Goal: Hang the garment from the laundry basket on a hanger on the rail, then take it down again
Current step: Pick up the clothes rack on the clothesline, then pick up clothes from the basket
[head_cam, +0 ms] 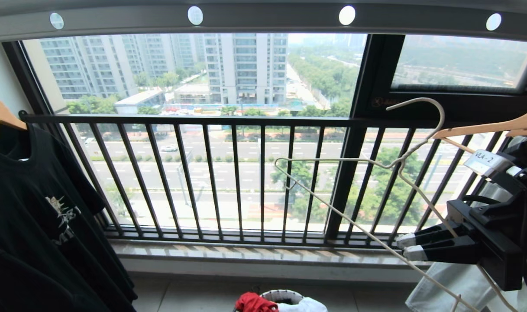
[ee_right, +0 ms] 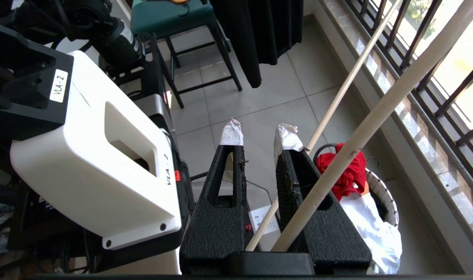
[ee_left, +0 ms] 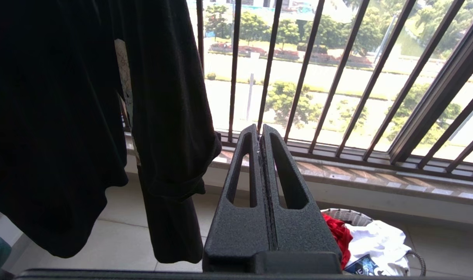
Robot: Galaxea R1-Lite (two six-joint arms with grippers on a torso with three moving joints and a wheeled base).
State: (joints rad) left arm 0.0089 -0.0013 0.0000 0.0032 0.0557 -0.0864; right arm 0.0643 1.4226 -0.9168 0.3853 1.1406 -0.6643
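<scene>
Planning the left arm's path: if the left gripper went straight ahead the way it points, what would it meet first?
Probably the black barred window railing: the left gripper points at its bars, the black T-shirt beside. Depth is unclear.

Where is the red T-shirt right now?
The red T-shirt is bunched in the laundry basket on the floor below the window railing, low in the head view, next to a white cloth.
</scene>
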